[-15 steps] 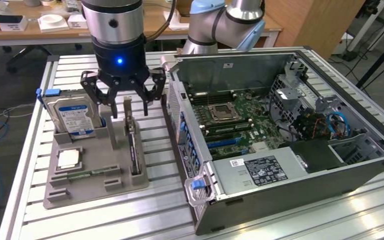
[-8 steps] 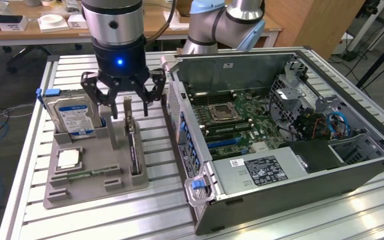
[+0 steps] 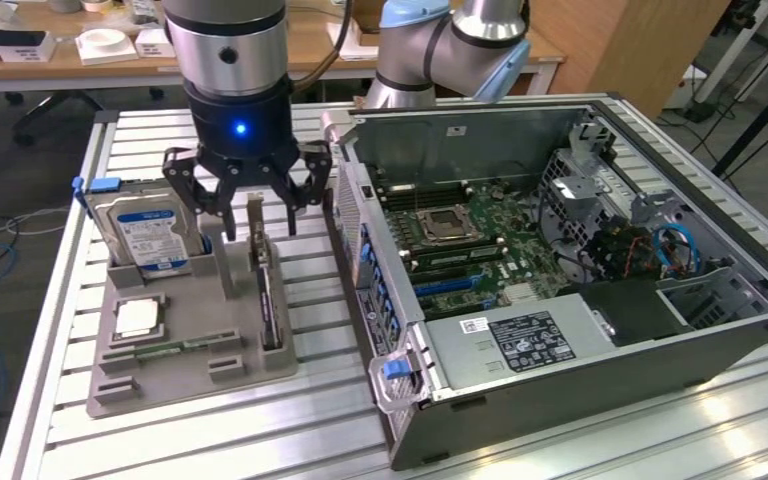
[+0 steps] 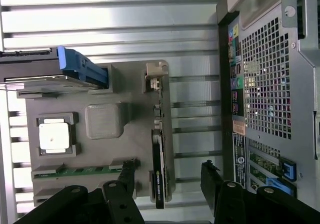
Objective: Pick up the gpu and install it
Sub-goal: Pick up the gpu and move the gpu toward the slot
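Note:
The gpu stands on edge in a slot of the grey holder tray, its silver bracket end toward the back of the table. From above, in the wrist view, the gpu is a thin black strip with NVIDIA lettering. My gripper hangs open just above the card's middle, touching nothing. Seen from the wrist, the gripper has one black finger on each side of the card, well apart from it. The open computer case lies beside the tray, its motherboard exposed.
The tray also holds a hard drive with a blue-white label, a processor chip and a memory stick. The case's perforated rear wall stands close to the gpu slot. Everything rests on a slatted aluminium table.

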You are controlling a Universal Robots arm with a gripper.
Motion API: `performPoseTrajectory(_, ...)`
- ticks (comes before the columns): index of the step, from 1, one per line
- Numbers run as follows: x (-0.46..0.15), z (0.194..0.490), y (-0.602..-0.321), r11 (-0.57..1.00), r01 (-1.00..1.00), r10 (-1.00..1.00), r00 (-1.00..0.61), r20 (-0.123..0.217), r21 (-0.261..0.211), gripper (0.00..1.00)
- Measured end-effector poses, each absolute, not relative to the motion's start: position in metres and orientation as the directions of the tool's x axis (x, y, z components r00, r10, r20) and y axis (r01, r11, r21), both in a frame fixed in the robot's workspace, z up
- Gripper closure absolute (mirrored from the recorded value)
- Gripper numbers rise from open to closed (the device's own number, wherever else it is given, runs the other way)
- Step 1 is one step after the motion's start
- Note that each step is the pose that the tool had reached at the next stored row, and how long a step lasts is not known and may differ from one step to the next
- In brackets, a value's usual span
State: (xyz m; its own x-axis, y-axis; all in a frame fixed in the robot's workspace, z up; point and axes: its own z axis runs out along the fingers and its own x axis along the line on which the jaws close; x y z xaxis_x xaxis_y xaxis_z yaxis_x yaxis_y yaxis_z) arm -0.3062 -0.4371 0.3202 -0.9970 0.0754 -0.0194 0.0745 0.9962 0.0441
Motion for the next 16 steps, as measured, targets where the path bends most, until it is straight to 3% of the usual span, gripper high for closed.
performPoseTrajectory(16, -0.3062, 0.3155, -0.4372, 0.996, 0.074, 0.075, -0.997, -0.02, 0.044, 0.35)
